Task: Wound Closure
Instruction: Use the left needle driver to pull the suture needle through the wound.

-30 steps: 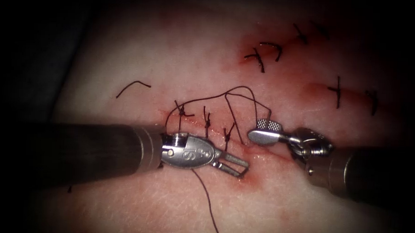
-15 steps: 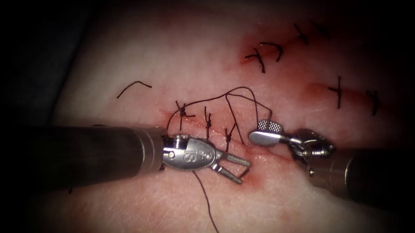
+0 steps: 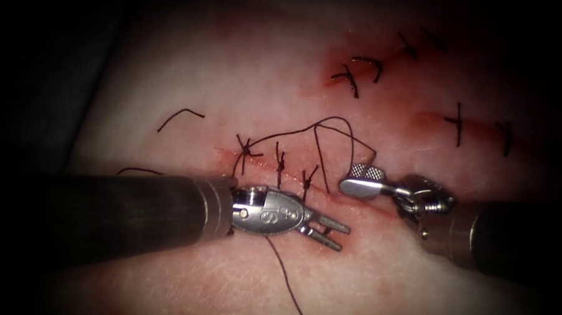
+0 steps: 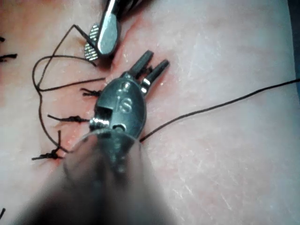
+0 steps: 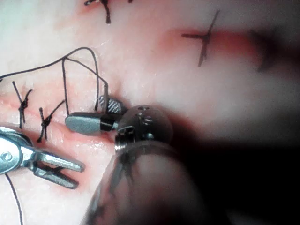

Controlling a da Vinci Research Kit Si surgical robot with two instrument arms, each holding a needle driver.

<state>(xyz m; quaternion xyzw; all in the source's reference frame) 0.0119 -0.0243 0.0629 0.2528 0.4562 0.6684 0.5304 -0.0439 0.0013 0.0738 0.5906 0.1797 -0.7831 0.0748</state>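
- L tool (image 3: 336, 233) (image 4: 153, 65) (image 5: 65, 172): jaws partly open, a clear gap between the two tips, a short dark bit of thread between them. Tips hover at the lower lip of the cut (image 3: 329, 196), over red fluid (image 3: 346, 244); can't tell if they touch the tissue (image 3: 246, 69).
- L tool long axis runs roughly left-right in the endoscope view, tips pointing right and slightly down.
- R tool (image 3: 357, 179) (image 4: 96, 44) (image 5: 93, 115): jaws part open, the textured pad of the upper jaw turned up to view, the smooth lower jaw pointing left. Thread (image 3: 332, 125) (image 4: 44, 84) (image 5: 79, 58) runs down to the upper jaw's back edge; can't tell if it's pinched or just lying against it.
- Thread: arcs up from the knot (image 3: 247, 151) at the cut's left end, loops over the cut, drops to the R tool. Another strand (image 3: 283, 273) (image 4: 220, 105) comes out from under the L tool body and trails away below.
- Three stitches cross the cut w/ short upright tails, all left of the R tool.
- Needle: can't make it out; neither tool is seen holding it.
- Loose cut thread end (image 3: 179, 118) lies on the tissue, up and left of the cut.
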